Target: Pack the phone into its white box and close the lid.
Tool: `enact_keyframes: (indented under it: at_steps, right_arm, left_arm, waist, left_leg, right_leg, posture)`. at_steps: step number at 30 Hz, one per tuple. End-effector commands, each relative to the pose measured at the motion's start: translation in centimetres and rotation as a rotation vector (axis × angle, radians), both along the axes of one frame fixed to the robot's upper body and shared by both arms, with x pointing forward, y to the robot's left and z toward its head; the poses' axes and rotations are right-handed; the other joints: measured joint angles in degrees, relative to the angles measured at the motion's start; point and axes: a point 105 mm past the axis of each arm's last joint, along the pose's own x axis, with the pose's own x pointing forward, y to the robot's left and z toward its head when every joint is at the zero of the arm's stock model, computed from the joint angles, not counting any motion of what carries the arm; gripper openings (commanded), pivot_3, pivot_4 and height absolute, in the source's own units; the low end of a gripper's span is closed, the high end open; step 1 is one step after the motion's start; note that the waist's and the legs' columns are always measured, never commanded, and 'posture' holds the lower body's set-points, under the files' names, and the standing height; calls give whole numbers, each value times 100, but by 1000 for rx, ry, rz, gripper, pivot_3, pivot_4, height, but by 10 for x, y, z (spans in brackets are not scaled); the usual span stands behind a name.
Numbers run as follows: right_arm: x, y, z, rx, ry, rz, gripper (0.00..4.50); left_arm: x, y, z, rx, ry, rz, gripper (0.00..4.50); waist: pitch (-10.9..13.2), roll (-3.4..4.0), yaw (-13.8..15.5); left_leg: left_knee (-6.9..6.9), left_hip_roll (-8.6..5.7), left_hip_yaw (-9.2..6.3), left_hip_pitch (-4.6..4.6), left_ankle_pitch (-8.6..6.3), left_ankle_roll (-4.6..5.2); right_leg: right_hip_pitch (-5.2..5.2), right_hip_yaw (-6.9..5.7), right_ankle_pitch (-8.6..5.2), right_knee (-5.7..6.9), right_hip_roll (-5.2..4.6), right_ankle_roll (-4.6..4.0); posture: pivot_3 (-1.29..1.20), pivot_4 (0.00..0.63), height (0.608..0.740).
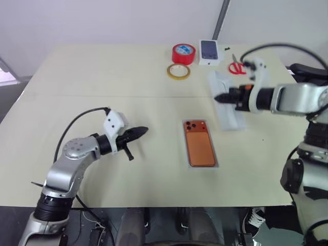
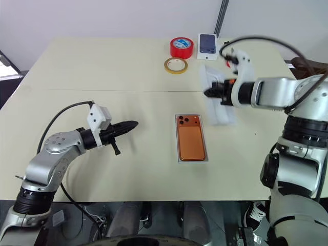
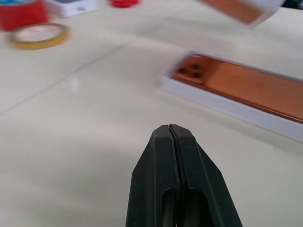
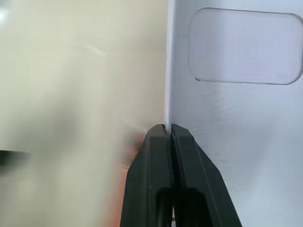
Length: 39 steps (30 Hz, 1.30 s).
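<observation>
Left eye view first: the phone point(image 1: 199, 146) lies back-up in the white box point(image 3: 222, 105) near the middle of the table point(image 1: 102, 77), its camera block at the far end and only a thin rim showing around it. The right gripper point(image 1: 218, 97) is up off the table just beyond and to the right of the box. Its fingers are pinched tight on the thin edge of the white box's lid, whose face carries a rounded recess in the right wrist view. The left gripper point(image 1: 141, 131) hangs low over bare table to the left of the box, closed completely with nothing in it, pointing toward the phone. From where I stand, the card lid looks light and stiff but easily creased. An edge pinch like this could let it swing or slip, so I would grip mid-way along a long side and keep it level. The phone itself looks slick, rigid and heavy for its size, and is best left seated. Tape rolls point(image 1: 183, 53), a small carton point(image 1: 209, 52) and red scissors point(image 1: 237, 68) sit well apart at the far edge.
</observation>
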Motion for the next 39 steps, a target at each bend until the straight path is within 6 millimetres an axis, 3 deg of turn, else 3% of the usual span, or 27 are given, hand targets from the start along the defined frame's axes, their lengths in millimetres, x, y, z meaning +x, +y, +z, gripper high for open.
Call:
enact_keyframes:
  at_steps: [1,7,9,13,16,19,22,28,33,36,39]
  right_arm:
    - [-21,56,-1,241,42,150,22]
    - [-38,95,-41,355,195,-20,22]
    - [-44,94,-55,326,229,-43,22]
    - [-44,72,-82,251,283,-94,22]
    - [-46,63,-88,223,279,-72,908]
    - [-45,53,-88,178,259,-39,2519]
    - [-39,33,-67,62,171,25,4021]
    - [-36,-9,-39,-196,79,11,4021]
    - [-28,-35,-44,-357,26,-68,4021]
    - [-24,-45,-45,-433,-19,-86,3200]
    - [-23,-48,-45,-499,-69,-69,1732]
  left_arm:
    - [4,5,10,-10,-39,23,0]
    - [8,1,13,18,-65,0,0]
    - [8,-3,15,14,-68,-14,0]
    - [4,-19,15,8,-65,-77,0]
    - [0,-34,11,9,-47,-129,0]
    - [-5,-49,7,13,-37,-181,0]
    - [-5,-69,2,2,-14,-222,0]
    - [-1,-98,-5,10,12,-264,0]
    - [2,-115,-9,26,22,-289,0]
    - [2,-122,-9,28,20,-301,0]
    - [2,-126,-9,13,29,-298,0]
  waist:
    - [-2,-1,-3]
    - [4,11,52]
    - [3,11,45]
    - [2,16,37]
    - [-3,22,29]
    - [-5,27,24]
    - [0,37,33]
    - [2,40,47]
    - [0,43,48]
    - [0,43,51]
    - [0,43,52]
  left_leg:
    - [1,3,0,5,0,0]
    - [8,3,-6,-8,1,0]
    - [11,-3,-6,-8,1,0]
    - [12,-8,-3,-8,-1,2]
    - [11,-7,-4,-6,-2,3]
    - [10,-5,-4,-5,-2,3]
    - [11,-6,-1,-5,-2,4]
    - [9,-12,-3,-8,-7,14]
    - [10,-11,-3,-6,-8,16]
    - [13,-12,-1,-9,-8,16]
    - [14,-11,-3,-15,-8,16]
  right_leg:
    - [5,0,0,0,4,1]
    - [-12,4,1,24,-15,9]
    - [-8,4,0,19,-26,8]
    - [1,7,-3,-6,-30,2]
    - [1,7,-3,-5,-29,2]
    - [0,8,-6,-4,-27,-2]
    - [0,10,-6,-5,-27,-3]
    - [-2,12,-14,-11,-25,-8]
    - [-5,12,-6,-8,-13,2]
    - [-6,13,-7,-9,-16,2]
    - [-9,12,-7,-12,-18,2]
  posture:
    - [0,150,736]
    - [0,150,736]
    - [0,150,736]
    - [0,150,736]
    - [0,150,736]
    - [0,150,736]
    - [0,150,736]
    - [0,150,736]
    - [0,150,736]
    - [0,150,736]
    - [0,150,736]
